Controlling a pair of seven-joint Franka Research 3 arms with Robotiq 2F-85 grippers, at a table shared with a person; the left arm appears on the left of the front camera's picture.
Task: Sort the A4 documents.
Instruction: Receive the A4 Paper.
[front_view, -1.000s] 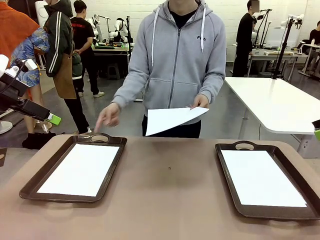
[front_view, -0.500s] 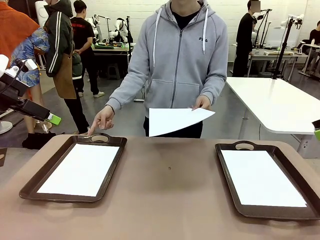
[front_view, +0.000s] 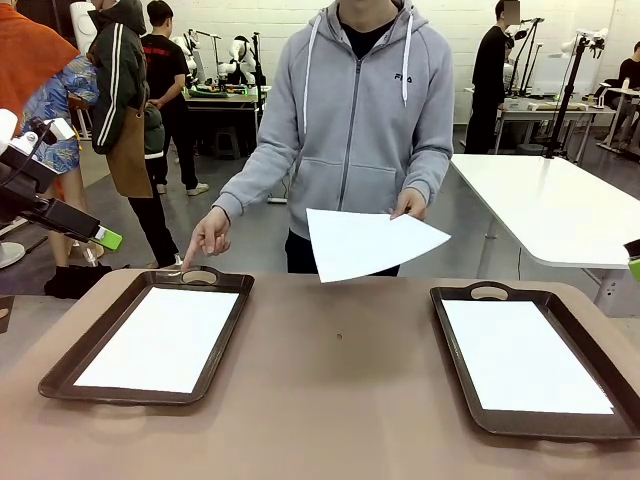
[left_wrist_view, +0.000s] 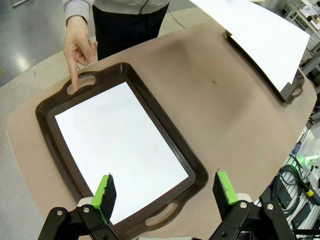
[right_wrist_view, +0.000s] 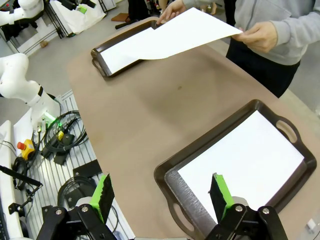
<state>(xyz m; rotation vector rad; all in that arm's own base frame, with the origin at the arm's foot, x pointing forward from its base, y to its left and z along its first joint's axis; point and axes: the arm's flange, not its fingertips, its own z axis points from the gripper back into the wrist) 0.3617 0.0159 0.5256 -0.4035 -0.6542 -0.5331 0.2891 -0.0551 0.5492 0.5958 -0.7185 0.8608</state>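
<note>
Over the table's far edge, the thin white A4 sheet (front_view: 372, 243) in the person's hand (front_view: 408, 205) has lifted toward me; their other finger now touches the left dark brown tray (front_view: 70, 365). Both my grippers (left_wrist_view: 166, 191) (right_wrist_view: 161, 195) wait spread wide, holding nothing.

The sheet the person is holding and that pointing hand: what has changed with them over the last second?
The held sheet has swung forward and up over the table's far edge, in the same hand. The other hand came down, and its finger now points at the left tray handle. Both trays, the right tray included, their sheets and the open left gripper stayed put.
</note>
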